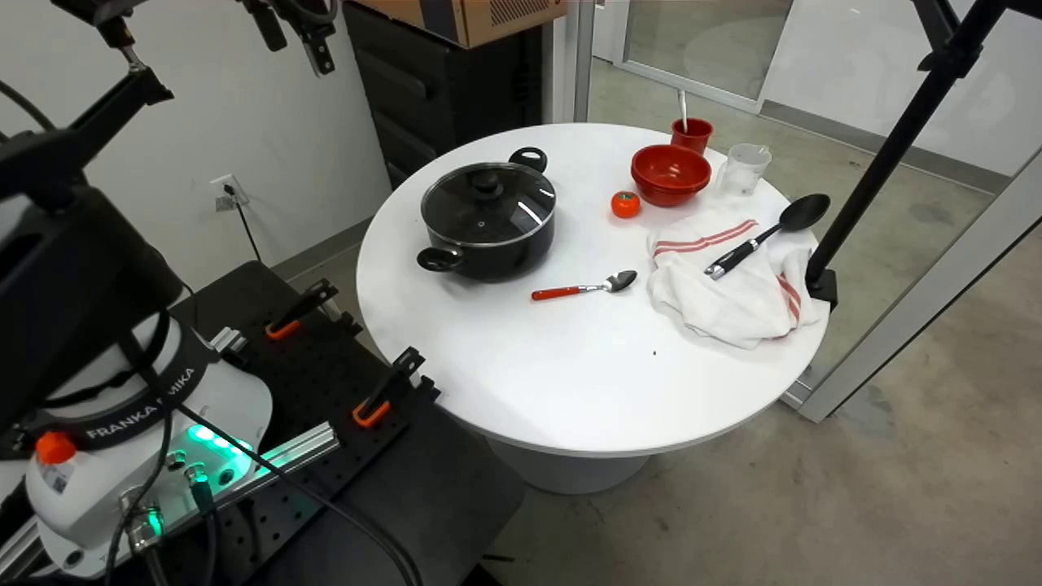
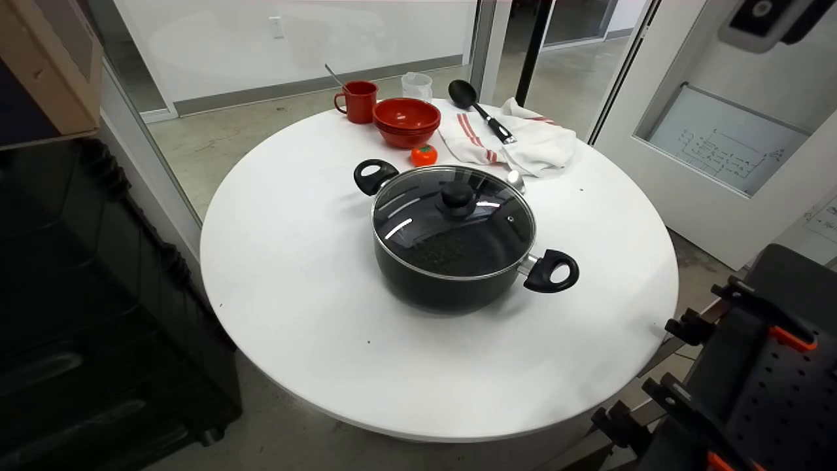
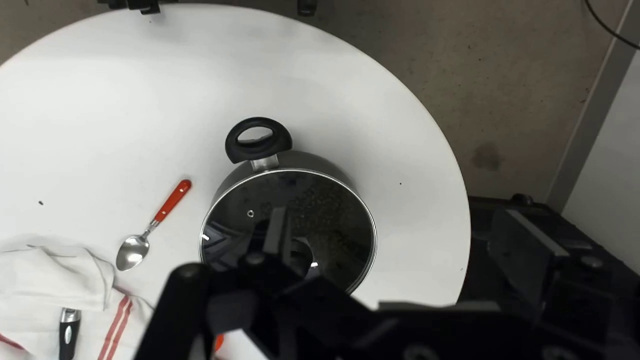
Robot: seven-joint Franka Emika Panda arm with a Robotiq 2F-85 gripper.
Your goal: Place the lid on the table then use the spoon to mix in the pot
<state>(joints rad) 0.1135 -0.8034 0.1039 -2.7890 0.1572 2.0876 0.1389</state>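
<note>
The black pot (image 1: 509, 259) stands on the round white table (image 1: 570, 374). Its clear glass lid (image 2: 425, 245), with a metal rim and dark knob (image 2: 457, 194), sits on top of the pot in both exterior views. A spoon (image 1: 562, 292) with a red handle lies flat on the table beside the pot; in an exterior view only its bowl (image 2: 516, 179) shows past the pot. High above the table, my gripper (image 3: 400, 227) is open, its fingers wide apart and nothing between them. In the wrist view one finger (image 3: 277, 232) overlaps the lid and partly hides the knob.
A white towel (image 1: 700, 301) carries a larger black utensil (image 1: 737, 254). Near the far edge are a tomato (image 2: 424, 155), red bowls (image 2: 405, 134), a red mug (image 2: 361, 103) and a clear cup (image 2: 416, 86). A black stand pole (image 1: 895, 146) rises at the table's edge.
</note>
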